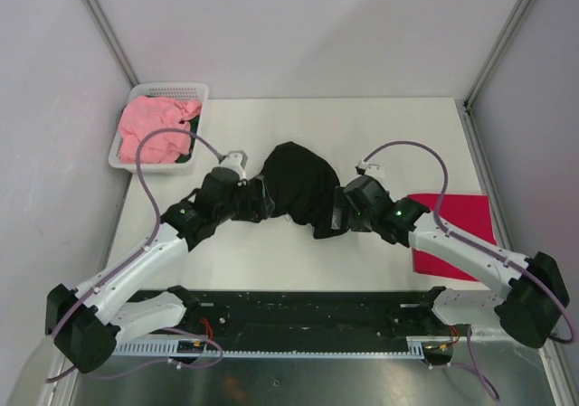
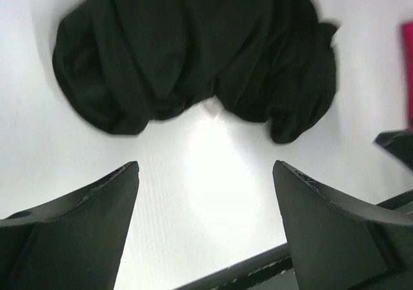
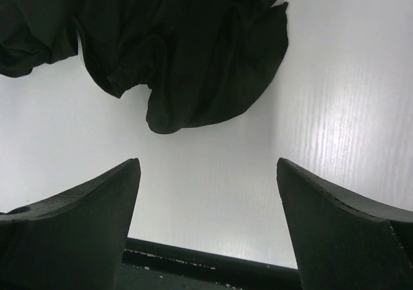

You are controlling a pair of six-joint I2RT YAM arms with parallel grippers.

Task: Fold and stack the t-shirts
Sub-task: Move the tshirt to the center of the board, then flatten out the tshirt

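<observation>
Where tabletop (image 1: 271,252) shines smooth, black tee (image 1: 303,184) bunches in rounded folds.

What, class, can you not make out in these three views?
- Black t-shirt: its print, all views; bunched folds hide it.
- Red t-shirt: its middle, top view; right arm covers it.
- Pink t-shirt: whatever lies beneath it in the basket, top view.

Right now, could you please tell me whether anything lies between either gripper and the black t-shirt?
Nothing visible does. In each wrist view, the left gripper and the right gripper are open, and only a stretch of white table separates them from the crumpled black t-shirt.
</observation>
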